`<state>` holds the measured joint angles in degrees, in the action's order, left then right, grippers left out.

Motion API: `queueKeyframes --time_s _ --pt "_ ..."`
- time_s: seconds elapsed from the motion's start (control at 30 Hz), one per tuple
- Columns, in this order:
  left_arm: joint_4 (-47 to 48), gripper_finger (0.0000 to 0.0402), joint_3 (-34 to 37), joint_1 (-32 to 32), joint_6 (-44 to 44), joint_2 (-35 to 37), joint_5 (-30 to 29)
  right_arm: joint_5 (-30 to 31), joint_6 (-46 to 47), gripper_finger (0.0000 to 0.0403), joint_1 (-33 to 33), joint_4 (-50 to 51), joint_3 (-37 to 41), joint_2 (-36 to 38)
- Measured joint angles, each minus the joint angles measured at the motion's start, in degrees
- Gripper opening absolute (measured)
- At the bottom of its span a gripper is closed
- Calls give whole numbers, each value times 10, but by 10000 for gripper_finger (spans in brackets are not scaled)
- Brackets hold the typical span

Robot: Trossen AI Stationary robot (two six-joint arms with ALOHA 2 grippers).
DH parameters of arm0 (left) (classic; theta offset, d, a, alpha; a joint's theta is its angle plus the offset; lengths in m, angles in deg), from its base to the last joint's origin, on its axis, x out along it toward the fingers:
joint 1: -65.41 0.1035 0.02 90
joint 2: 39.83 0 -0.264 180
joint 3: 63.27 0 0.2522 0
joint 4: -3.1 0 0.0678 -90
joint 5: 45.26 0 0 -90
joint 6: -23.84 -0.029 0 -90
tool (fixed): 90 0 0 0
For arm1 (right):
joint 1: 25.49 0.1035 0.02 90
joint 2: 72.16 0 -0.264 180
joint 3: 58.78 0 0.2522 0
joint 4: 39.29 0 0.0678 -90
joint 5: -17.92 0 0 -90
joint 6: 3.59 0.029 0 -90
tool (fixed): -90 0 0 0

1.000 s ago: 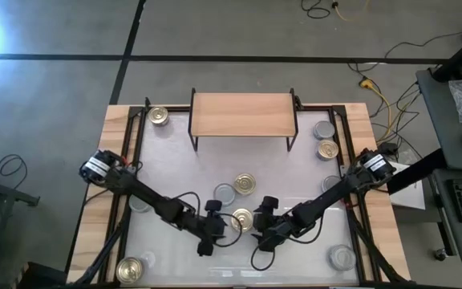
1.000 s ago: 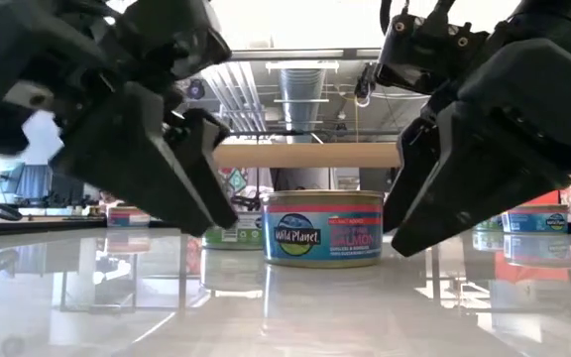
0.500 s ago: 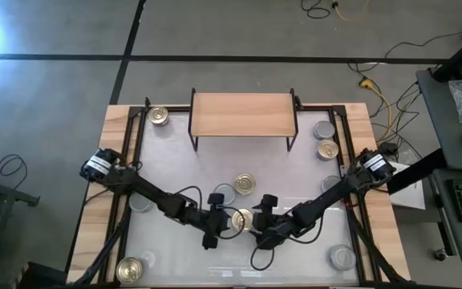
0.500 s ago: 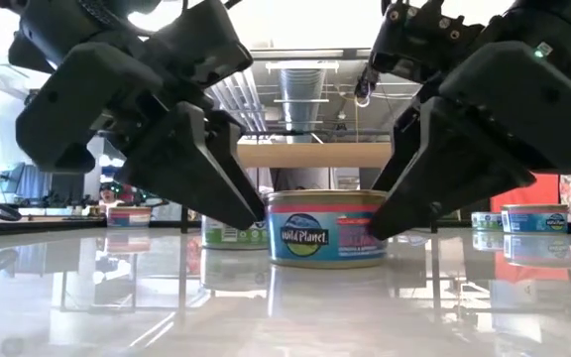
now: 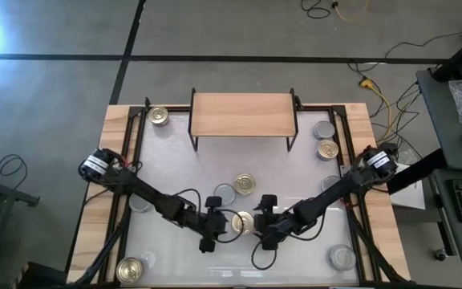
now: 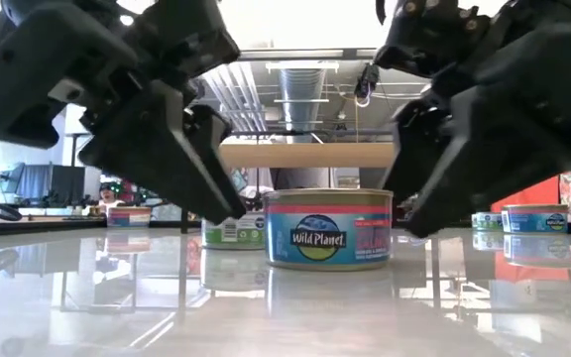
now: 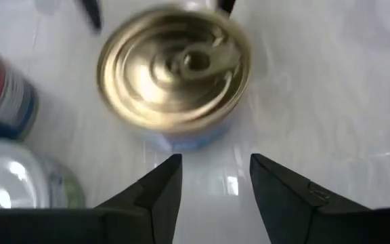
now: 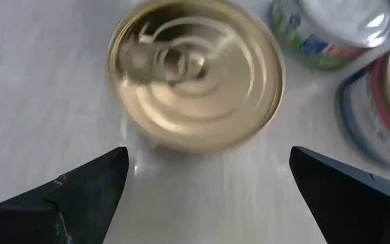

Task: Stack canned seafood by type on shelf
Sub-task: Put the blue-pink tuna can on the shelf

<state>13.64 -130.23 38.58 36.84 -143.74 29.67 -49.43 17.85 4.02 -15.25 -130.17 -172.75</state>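
1. Since the earlier frames the left claw point(image 5: 212, 228) has slid in toward the gold-topped tin point(image 5: 242, 221) near the front middle of the counter point(image 5: 175, 172), and the tin itself has shifted slightly toward the right arm.
2. The left claw sits just left of that tin, its fingers point(image 7: 156, 191) partly spread with a narrow gap between them, gripping nothing; the tin stands just beyond the fingertips.
3. The gold-topped tin stands upright on the counter between the two claws, its blue and red label point(image 6: 327, 240) facing the low camera.
4. Just behind that tin, toward the shelf point(image 5: 243, 115), stand a silver-topped tin point(image 5: 224, 193) and another gold-topped tin point(image 5: 245, 184), side by side.
5. The right claw point(image 5: 263, 229) sits just right of the gold-topped tin, fingers point(image 8: 80, 190) spread wide with the tin still beyond the fingertips, apart from its wall.
6. The shelf stands at the back middle of the counter, well beyond the tin, its top bare.
7. More tins point(image 5: 325, 139) stand by the shelf's ends and at the counter's front corners.
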Motion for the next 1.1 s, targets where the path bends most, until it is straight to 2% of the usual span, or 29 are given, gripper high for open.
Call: queueKeyframes --time_s 0.1,0.2,0.5,0.63,0.93,1.1 --pt "2 159 2 0 9 1 -1 -13 16 400 1 36 0 11" --pt "-7 159 3 0 10 -5 -8 -10 27 400 3 24 8 12" --pt "-76 159 4 3 3 -54 -78 46 2 400 7 -283 89 -41" --pt "-129 159 4 5 -2 -81 -82 55 -19 400 1 -367 95 -72" --pt "-147 140 -2 4 1 -93 -79 57 -26 400 -5 -394 93 -90" --pt "-152 136 -3 6 -16 -93 -79 36 -41 400 -17 -393 93 -85"
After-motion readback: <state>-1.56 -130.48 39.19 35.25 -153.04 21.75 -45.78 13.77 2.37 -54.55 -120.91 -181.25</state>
